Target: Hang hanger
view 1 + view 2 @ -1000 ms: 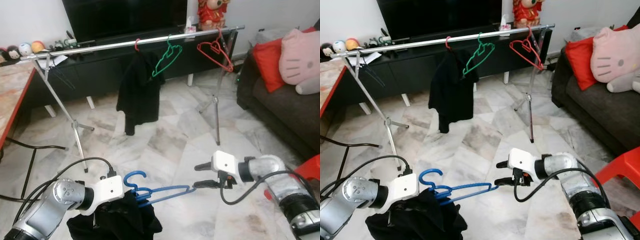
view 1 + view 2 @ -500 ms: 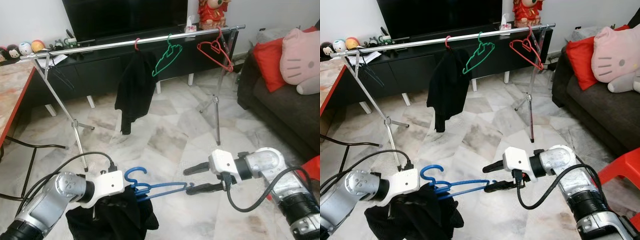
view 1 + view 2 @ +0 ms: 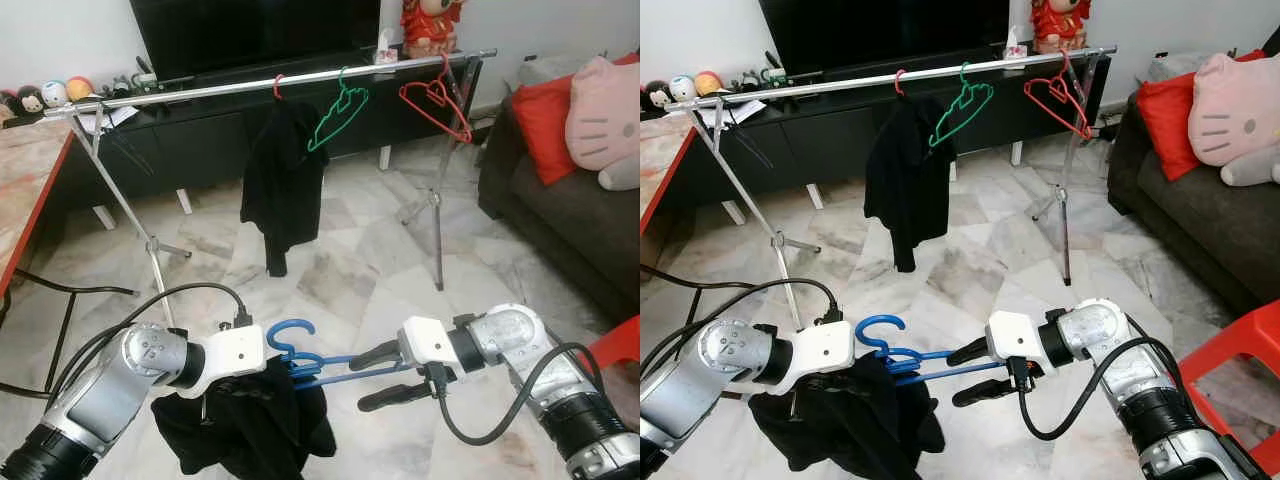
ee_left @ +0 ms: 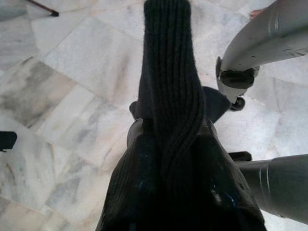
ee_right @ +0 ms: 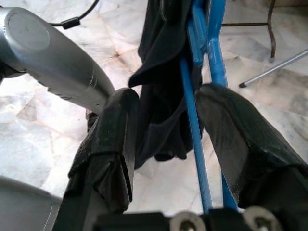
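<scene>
A blue hanger [image 3: 292, 338] carrying a black garment [image 3: 250, 428] is low in front of me. My left gripper [image 3: 268, 366] is shut on the garment beside the hanger's neck, and the garment drapes over its fingers [image 4: 166, 159]. The right gripper [image 3: 358, 382] is open, its two fingers [image 5: 111, 144] on either side of the hanger's blue bar [image 5: 195, 130] without closing on it. Behind stands a silver clothes rail [image 3: 200, 92]. On it hang a black garment [image 3: 285, 175] on a red hanger, a green hanger [image 3: 335, 115] and a red hanger [image 3: 437, 102].
A dark sofa [image 3: 570, 215] with a red cushion and a pink plush is on the right. A red stool [image 3: 622, 340] sits beside my right arm. A black TV cabinet [image 3: 220, 140] is behind the rail, and a red-edged table [image 3: 25, 200] is on the left. A cable [image 3: 70, 290] runs along each of my arms.
My right gripper has slid left along the blue hanger towards the left gripper, and its fingers now straddle the bar. The left gripper lifted the hanger slightly. The camera shifted a little.
</scene>
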Robot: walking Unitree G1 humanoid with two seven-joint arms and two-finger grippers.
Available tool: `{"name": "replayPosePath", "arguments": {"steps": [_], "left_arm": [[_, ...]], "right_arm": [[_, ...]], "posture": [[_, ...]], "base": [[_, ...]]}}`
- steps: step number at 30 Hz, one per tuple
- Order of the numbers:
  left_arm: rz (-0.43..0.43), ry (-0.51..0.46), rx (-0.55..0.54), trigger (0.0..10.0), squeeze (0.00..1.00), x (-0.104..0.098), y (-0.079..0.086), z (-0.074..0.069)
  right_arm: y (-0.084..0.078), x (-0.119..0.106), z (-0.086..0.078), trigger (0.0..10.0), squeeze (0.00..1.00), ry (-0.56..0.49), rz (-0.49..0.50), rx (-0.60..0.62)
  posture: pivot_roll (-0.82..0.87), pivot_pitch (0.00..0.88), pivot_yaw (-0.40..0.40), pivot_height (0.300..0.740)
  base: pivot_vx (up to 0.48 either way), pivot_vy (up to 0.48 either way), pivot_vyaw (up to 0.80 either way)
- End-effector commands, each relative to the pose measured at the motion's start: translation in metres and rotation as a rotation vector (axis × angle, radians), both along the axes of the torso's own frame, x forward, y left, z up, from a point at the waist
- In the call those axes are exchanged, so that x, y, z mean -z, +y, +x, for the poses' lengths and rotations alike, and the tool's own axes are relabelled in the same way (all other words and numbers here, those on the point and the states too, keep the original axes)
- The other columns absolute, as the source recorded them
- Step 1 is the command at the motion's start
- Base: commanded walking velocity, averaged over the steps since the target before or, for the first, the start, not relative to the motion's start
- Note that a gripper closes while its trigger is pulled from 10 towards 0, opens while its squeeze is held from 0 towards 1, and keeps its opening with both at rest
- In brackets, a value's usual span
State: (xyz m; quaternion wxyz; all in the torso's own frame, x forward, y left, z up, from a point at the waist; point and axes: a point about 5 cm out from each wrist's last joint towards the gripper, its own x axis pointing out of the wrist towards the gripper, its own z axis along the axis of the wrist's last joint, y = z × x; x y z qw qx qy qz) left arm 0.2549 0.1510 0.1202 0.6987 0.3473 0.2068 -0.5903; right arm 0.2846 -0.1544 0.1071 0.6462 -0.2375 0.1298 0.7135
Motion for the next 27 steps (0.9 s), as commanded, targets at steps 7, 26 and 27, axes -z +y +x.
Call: {"name": "replayPosePath", "arguments": {"steps": [7, 26, 27], "left_arm": [[-0.004, -0.027, 0.104, 10.0, 0.00, -0.012, -0.020, -0.005], [-0.005, -0.037, 0.147, 10.0, 0.00, -0.017, -0.034, -0.007], [-0.006, -0.039, 0.148, 10.0, 0.00, -0.017, -0.035, -0.007]], "right_arm": [[0.011, -0.011, 0.010, 10.0, 0.00, -0.081, 0.041, 0.018], [0.016, -0.005, 0.005, 10.0, 0.00, -0.011, 0.052, -0.045], [0.017, -0.005, 0.004, 10.0, 0.00, 0.001, 0.057, -0.050]], "posture": [[-0.15, 0.000, 0.055, 0.740], [-0.14, 0.000, 0.049, 0.740], [-0.14, 0.000, 0.049, 0.740]], "base": [[0.000, 0.000, 0.00], [0.000, 0.000, 0.00], [0.000, 0.000, 0.00]]}}
